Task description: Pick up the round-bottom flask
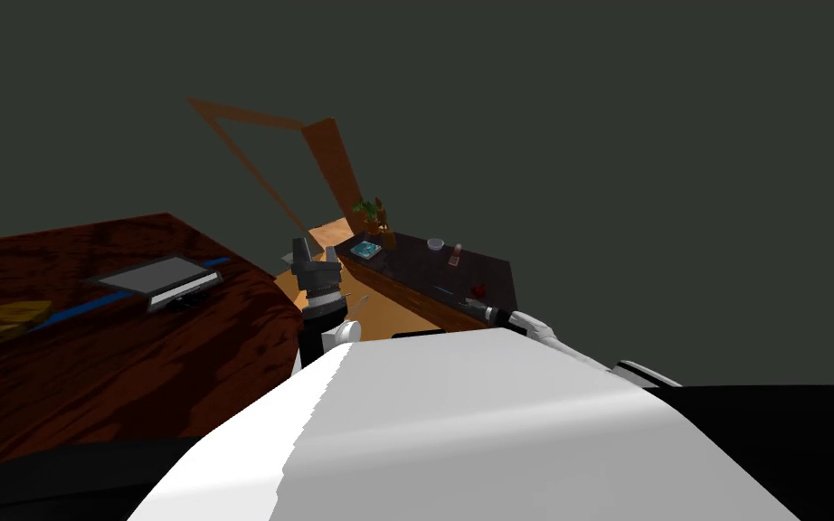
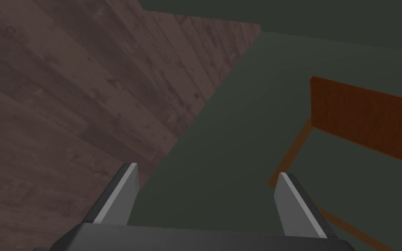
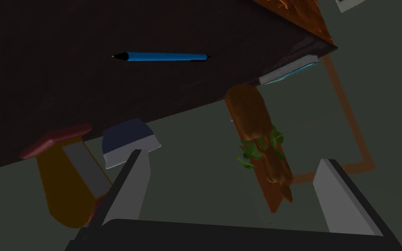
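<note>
Round-bottom flask (image 3: 60,191), amber-bodied by appearance: on dark desk (image 3: 65,65), beside bowl (image 3: 128,146); right jaws spread wide, empty, near flask, not around it; left jaws spread, idle; closing-in, grasp, lift all outstanding

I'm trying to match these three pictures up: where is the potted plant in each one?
Head view: the potted plant stands at the far corner of the dark table, above the picture's middle.
Right wrist view: the potted plant lies between the open fingers of the right gripper, at the table's edge.
Left wrist view: not in it.
Shared landmark: the teal book right beside it, in head and right wrist views.
</note>
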Available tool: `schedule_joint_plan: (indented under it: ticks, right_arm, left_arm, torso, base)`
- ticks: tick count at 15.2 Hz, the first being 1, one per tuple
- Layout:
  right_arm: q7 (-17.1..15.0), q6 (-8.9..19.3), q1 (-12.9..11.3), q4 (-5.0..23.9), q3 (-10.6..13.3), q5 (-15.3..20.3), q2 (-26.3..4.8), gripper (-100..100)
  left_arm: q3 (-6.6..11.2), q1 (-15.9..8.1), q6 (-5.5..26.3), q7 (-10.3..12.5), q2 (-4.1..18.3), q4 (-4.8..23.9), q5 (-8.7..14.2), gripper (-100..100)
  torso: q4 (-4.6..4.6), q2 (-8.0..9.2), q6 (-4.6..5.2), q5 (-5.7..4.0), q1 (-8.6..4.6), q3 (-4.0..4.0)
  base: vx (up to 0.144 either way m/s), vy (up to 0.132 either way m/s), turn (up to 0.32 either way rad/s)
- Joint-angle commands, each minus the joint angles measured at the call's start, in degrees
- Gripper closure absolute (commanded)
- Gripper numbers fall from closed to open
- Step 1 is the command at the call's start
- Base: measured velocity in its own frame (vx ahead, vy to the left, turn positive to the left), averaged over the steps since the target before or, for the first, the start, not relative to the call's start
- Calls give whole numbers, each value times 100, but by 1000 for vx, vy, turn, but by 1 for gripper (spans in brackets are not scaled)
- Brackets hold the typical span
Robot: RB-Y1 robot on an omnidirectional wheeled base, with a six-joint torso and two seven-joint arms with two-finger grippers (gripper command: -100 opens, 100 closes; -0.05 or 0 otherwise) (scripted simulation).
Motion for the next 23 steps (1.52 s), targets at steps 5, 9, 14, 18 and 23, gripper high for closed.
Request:
schedule_joint_plan:
  ticks: [5,9,14,18,23]
  right_arm:
    - [201,-85,-260,820,433,392,-485,-100]
    - [280,-135,-363,1208,576,523,-631,-100]
    - [358,-183,-464,1681,715,650,-768,-100]
    - [504,-275,-658,2364,976,888,-1018,-100]
    - [572,-319,-750,2664,1096,997,-1134,-100]
  left_arm:
    - [1,1,0,0,0,0,0,0]
    - [1,1,0,0,0,0,0,0]
    - [0,1,0,0,0,0,0,0]
    - [0,0,0,0,0,0,0,0]
    - [1,1,0,0,0,0,0,0]
  torso:
    - [0,0,4,0,-1,0]
    - [0,4,6,-1,-2,2]
    - [0,1,3,1,0,0]
    - [0,-4,-5,1,3,-2]
    - [0,0,6,0,0,0]
  base:
    - [14,14,164]
    - [9,9,81]
    - [12,10,125]
    - [18,16,174]
    - [20,9,63]
